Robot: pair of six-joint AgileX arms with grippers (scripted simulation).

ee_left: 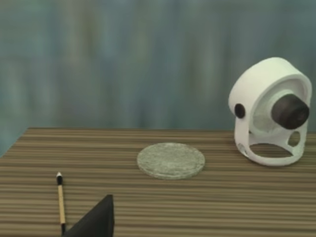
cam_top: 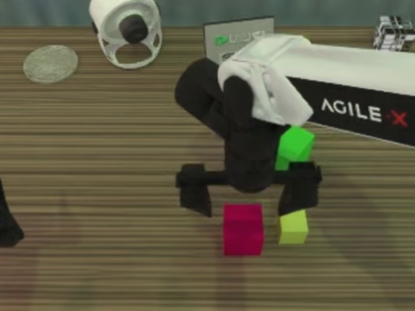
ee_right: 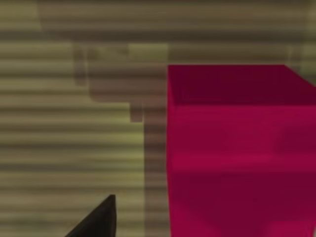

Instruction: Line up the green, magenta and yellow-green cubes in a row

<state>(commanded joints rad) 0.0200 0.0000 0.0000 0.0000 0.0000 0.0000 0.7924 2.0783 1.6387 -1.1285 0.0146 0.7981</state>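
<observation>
**Right gripper spread wide over the cubes**

Closest to the overhead camera: right arm (cam_top: 350, 78), white and black, reaching in from the top view's right edge toward mid-table. Right gripper (cam_top: 248, 193) below it, fingers splayed far apart, nothing between them. One black finger (cam_top: 194, 191) to the left of the magenta cube (cam_top: 243, 229), the other finger (cam_top: 299, 188) overlapping the upper edge of the yellow-green cube (cam_top: 293, 227); contact with either cube impossible to judge from above.

Magenta cube on the wooden table (cam_top: 97, 194), slightly in front of the open jaws, filling the lower right of the right wrist view (ee_right: 237, 153) with a dark fingertip (ee_right: 96, 219) low in the picture. Yellow-green cube just to the right of the magenta one, a narrow gap between them, front faces roughly level. Green cube (cam_top: 296, 144) farther back, behind the yellow-green cube, partly hidden by the wrist, not in line with the other two.

Outward from there: grey round disc (cam_top: 50, 63) near the table's far left, white fan-shaped device (cam_top: 126, 31) beside it, a card with a green logo (cam_top: 237, 35) behind the arm, a multicoloured puzzle cube (cam_top: 394, 31) at the far right corner.

Left arm (cam_top: 8, 223) parked at the left edge; finger spacing of its gripper cannot be told. Left wrist view: disc (ee_left: 171, 160), white device (ee_left: 270, 111), a thin pencil-like stick (ee_left: 60, 203) lying on the wood.
</observation>
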